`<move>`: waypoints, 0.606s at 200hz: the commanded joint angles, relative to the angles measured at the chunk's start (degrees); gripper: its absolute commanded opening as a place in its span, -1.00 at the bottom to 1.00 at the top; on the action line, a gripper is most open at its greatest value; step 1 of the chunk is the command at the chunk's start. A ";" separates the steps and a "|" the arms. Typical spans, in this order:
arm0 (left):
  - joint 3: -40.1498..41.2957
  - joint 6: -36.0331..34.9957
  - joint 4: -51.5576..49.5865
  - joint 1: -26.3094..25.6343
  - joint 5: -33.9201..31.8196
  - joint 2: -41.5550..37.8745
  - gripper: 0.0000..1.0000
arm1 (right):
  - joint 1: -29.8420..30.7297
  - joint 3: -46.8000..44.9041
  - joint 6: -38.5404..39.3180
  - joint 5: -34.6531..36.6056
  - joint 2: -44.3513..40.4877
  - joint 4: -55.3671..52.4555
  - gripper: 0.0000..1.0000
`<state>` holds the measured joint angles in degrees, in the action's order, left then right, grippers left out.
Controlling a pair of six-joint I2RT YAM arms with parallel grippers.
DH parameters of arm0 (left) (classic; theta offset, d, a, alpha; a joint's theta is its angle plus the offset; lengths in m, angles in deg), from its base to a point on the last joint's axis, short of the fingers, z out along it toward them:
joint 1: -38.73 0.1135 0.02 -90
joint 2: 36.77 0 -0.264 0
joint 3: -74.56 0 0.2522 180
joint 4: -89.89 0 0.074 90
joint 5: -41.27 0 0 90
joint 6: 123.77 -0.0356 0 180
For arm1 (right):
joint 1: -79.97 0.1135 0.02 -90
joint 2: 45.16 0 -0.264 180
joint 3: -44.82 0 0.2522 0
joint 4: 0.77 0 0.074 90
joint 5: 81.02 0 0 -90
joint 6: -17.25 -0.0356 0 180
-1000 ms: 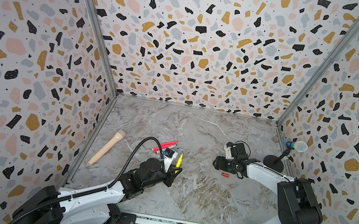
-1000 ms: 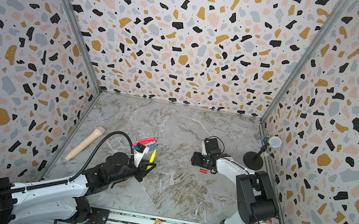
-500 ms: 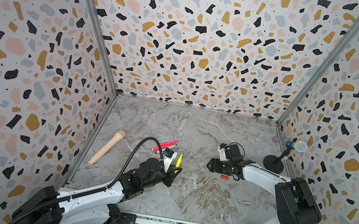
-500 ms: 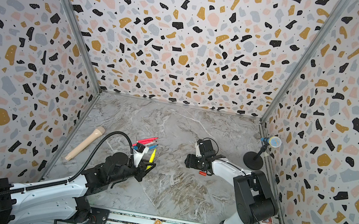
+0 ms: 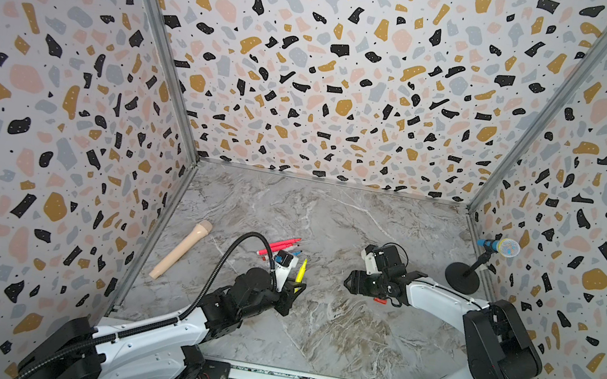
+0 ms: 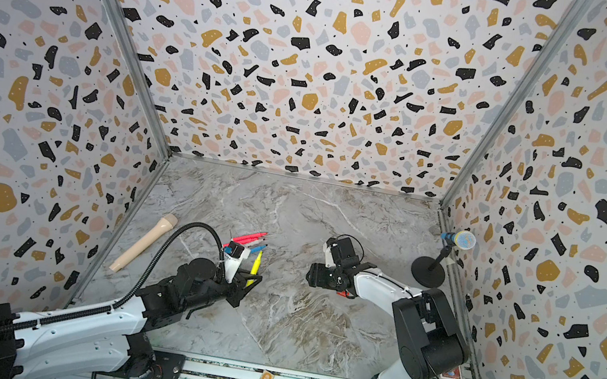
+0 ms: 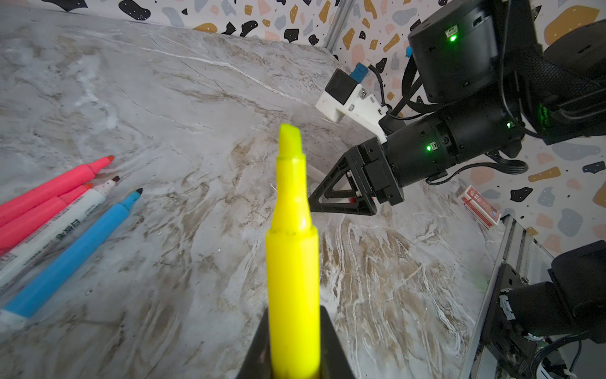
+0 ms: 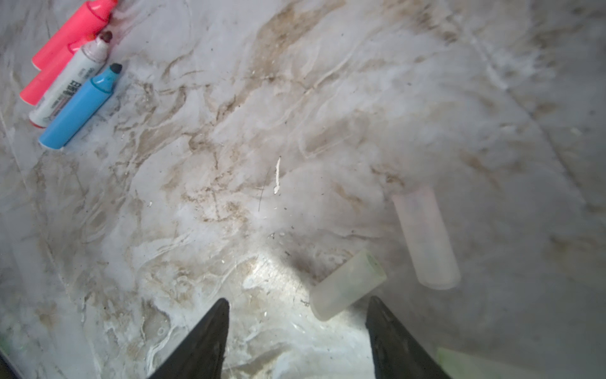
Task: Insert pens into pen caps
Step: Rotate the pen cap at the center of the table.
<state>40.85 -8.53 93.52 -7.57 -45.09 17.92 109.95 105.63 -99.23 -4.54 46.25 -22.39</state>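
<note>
Right wrist view: cap (image 8: 347, 284) lies flat just ahead of my right gripper (image 8: 296, 300), jaws apart, empty.
Left gripper (image 5: 295, 284): clamped on yellow pen (image 7: 292, 262).
Next: centre on cap before closing; blur possibly hides its open end.

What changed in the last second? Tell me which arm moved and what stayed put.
The right gripper slid across the table toward the left gripper, jaws open and empty, ending beside a clear cap. The left gripper kept hold of the yellow pen. The red cap shifted slightly; the other pens lie where they were.
</note>
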 commanded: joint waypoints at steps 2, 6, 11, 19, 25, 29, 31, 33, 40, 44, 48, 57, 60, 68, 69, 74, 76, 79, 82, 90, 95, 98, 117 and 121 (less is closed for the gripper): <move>0.81 -0.71 0.74 -0.15 -1.00 -1.43 -1.00 | 0.49 2.52 0.86 3.44 -2.60 -3.34 0.30; 0.88 -0.65 0.72 -0.19 -1.08 -1.59 -1.00 | 0.52 2.61 0.86 3.73 -2.57 -3.60 0.30; 0.99 -0.66 0.80 -0.12 -1.17 -1.66 -1.00 | 0.61 2.78 0.91 4.11 -2.49 -3.89 0.30; 1.11 -0.62 0.81 -0.16 -1.26 -1.81 -1.00 | 0.56 2.87 1.04 4.28 -2.24 -3.99 0.30; 1.15 -0.62 0.72 -0.17 -1.33 -1.82 -1.00 | 0.56 2.99 1.18 4.23 -1.84 -3.99 0.31; 1.14 -0.62 0.77 -0.15 -1.35 -1.80 -1.00 | 0.60 3.12 1.17 4.24 -1.68 -4.05 0.31; 1.14 -0.62 0.73 -0.18 -1.35 -1.79 -1.00 | 0.61 3.18 1.23 4.23 -1.55 -4.06 0.31; 1.11 -0.62 0.79 -0.14 -1.35 -1.85 -1.00 | 0.54 3.21 1.21 4.28 -1.45 -4.07 0.32; 1.08 -0.62 0.70 -0.17 -1.35 -1.87 -1.00 | 0.56 3.40 1.20 4.07 -0.98 -3.94 0.32; 1.09 -0.63 0.63 -0.11 -1.35 -1.84 -1.00 | 0.57 3.52 1.17 3.88 -0.77 -3.88 0.32; 1.12 -0.60 0.56 -0.17 -1.35 -1.90 -1.00 | 0.59 3.58 1.14 3.60 -0.48 -3.53 0.32; 1.07 -0.63 0.47 -0.16 -1.44 -1.99 -1.00 | 0.60 3.68 1.08 3.15 -0.07 -2.94 0.32; 1.07 -0.62 0.46 -0.14 -1.44 -1.99 -1.00 | 0.54 3.77 1.08 3.02 0.08 -2.84 0.32; 1.10 -0.54 0.39 -0.15 -1.53 -2.09 -1.00 | 0.58 4.10 1.03 2.83 0.66 -2.40 0.32; 1.12 -0.54 0.38 -0.17 -1.53 -2.16 -1.00 | 0.60 4.19 1.05 2.86 0.77 -2.41 0.32; 1.10 -0.56 0.32 -0.18 -1.60 -2.20 -1.00 | 0.61 4.48 1.06 2.80 1.21 -2.28 0.32; 1.02 -0.48 0.29 -0.14 -1.61 -2.26 -1.00 | 0.55 4.70 1.06 2.74 1.53 -2.25 0.32; 0.97 -0.53 0.32 -0.15 -1.62 -2.31 -1.00 | 0.60 4.85 1.07 2.72 1.74 -2.25 0.32; 0.96 -0.54 0.21 -0.14 -1.69 -2.35 -1.00 | 0.56 5.11 1.10 2.58 2.23 -2.21 0.32; 0.88 -0.47 0.12 -0.18 -1.71 -2.42 -1.00 | 0.61 5.75 1.23 2.43 3.02 -2.10 0.32; 0.89 -0.43 0.08 -0.18 -1.71 -2.56 -1.00 | 0.68 6.06 1.29 2.31 3.39 -1.97 0.32; 0.87 -0.44 0.07 -0.14 -1.71 -2.56 -1.00 | 0.70 6.31 1.34 2.19 3.81 -2.01 0.32; 0.67 -0.43 -0.33 -0.16 -1.79 -2.87 -1.00 | 0.99 7.66 1.64 2.53 5.37 -2.35 0.32; 0.65 -0.53 -0.42 -0.16 -1.82 -2.91 -1.00 | 1.09 7.85 1.66 2.50 5.58 -2.39 0.32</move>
<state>41.44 -8.55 92.69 -7.57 -46.29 16.13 110.38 110.92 -98.36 -1.93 50.65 -23.89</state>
